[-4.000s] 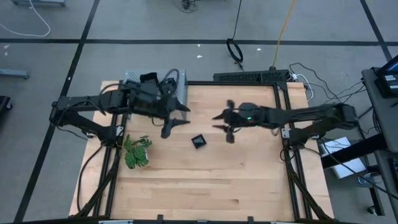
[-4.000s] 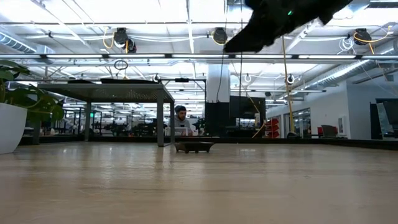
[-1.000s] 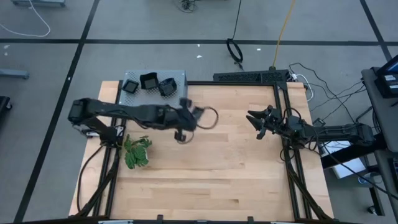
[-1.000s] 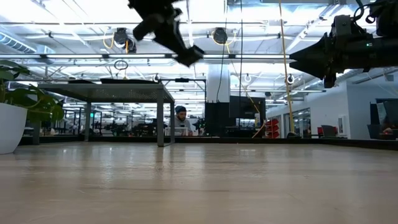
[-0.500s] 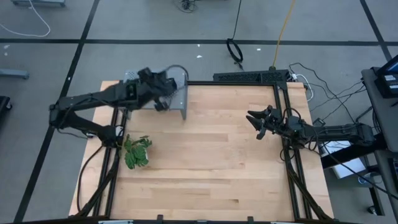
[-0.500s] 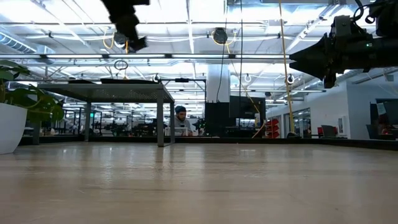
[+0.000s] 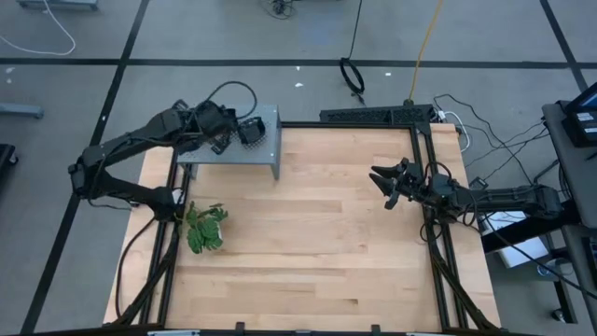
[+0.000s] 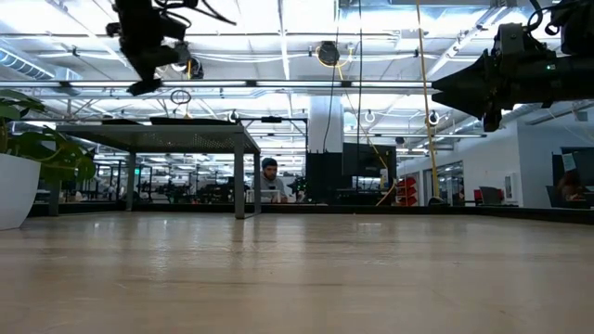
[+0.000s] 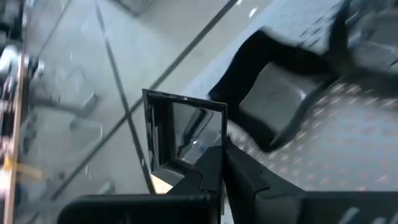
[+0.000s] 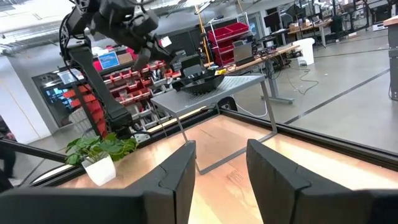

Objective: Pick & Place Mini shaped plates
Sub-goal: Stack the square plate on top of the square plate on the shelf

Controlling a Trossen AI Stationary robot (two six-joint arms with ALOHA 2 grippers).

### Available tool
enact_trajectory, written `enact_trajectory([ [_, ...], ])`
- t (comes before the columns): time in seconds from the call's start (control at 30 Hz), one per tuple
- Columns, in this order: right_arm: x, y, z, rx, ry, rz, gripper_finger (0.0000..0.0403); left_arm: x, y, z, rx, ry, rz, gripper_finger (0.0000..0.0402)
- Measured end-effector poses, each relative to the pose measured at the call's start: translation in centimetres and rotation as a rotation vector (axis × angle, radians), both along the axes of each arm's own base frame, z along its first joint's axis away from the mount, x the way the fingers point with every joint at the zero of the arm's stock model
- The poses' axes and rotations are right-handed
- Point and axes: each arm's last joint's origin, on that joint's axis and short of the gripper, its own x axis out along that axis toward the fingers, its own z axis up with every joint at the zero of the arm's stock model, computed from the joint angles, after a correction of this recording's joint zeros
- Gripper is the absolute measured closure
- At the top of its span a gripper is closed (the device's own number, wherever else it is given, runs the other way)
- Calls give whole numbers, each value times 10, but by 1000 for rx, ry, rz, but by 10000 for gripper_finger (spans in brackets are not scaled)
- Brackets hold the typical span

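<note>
Up at about eleven o'clock on the table in the high view, the left gripper [image 7: 222,131] hung over the grey perforated shelf [image 7: 266,154], its fingers clamped on one square mini plate [image 9: 183,134], held by the rim with the dish tilted on edge in the left wrist view. Other black dishes [image 7: 250,132] already lay on the shelf; one [image 9: 273,106] showed just beyond the held plate, and how many there were could not be told.

Such a dish looked light, stiff and glossy, so probably slippery and liable to chip if dropped. A pinch across the raised rim, as here, seemed the sound hold.

The resting dishes crowded the landing spot, so the held plate likely needed a bare patch of mesh beside them; the shelf's edge was near.

The right gripper [image 10: 217,168] waited at about three o'clock by the table's edge, fingers apart and holding nothing. A potted green plant [image 7: 206,228] stood at about eight o'clock, well apart. In the low view a person [image 8: 269,181] sat far behind.
</note>
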Motion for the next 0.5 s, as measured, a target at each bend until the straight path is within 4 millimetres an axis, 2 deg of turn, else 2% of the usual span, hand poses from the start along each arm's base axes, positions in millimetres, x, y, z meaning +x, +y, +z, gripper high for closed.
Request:
enact_trajectory([
  [0.17, 0, 0, 0, 0, 0, 0, 273, -12, 6, -2, -23, -16, 132, 393],
  [0.5, 0, 0, 0, 0, 0, 0, 273, -19, 15, -7, -14, -86, 270, 394],
])
